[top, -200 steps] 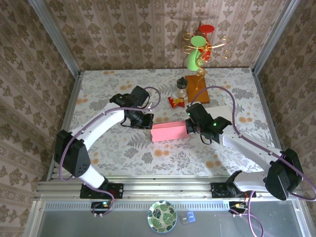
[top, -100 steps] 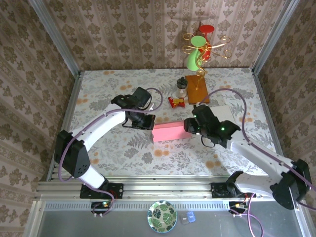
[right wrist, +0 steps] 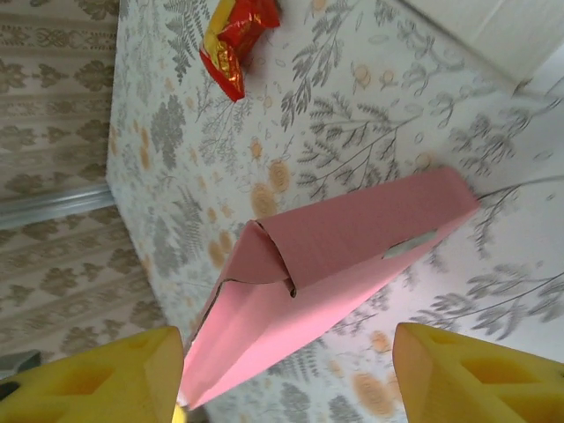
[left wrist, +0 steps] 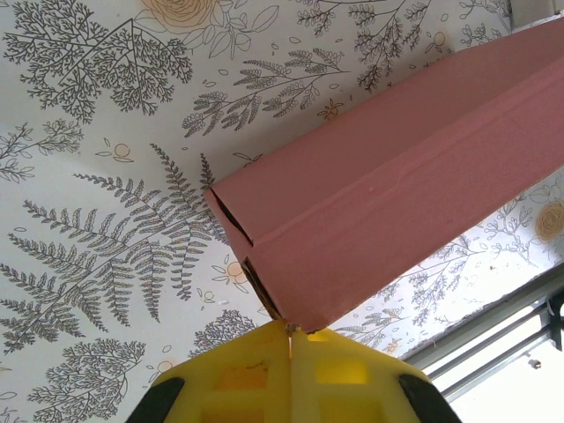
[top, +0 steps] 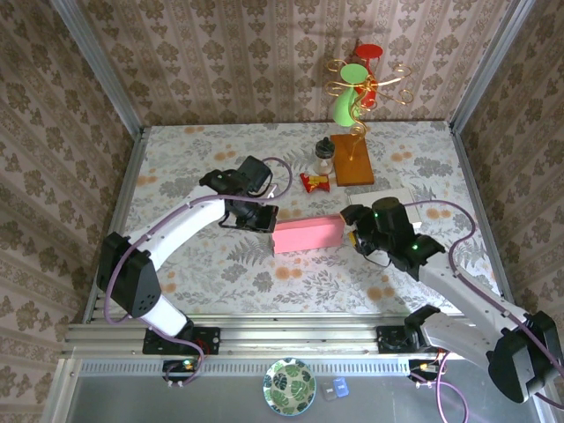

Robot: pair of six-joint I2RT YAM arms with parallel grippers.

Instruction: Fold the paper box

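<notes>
Right wrist: paper box [right wrist: 352, 238] pink, folded, creased.

Box [top: 307, 234] lies mid table [top: 203, 150], long side running left-right, left hand [top: 266, 218] at its left end, right hand [top: 351, 231] just off its right end. Behind box sits packet [top: 314, 181], farther back bottle [top: 325, 156], block [top: 351, 160] just right of bottle. Card [top: 394, 195] lies right of box, behind right hand.
</notes>
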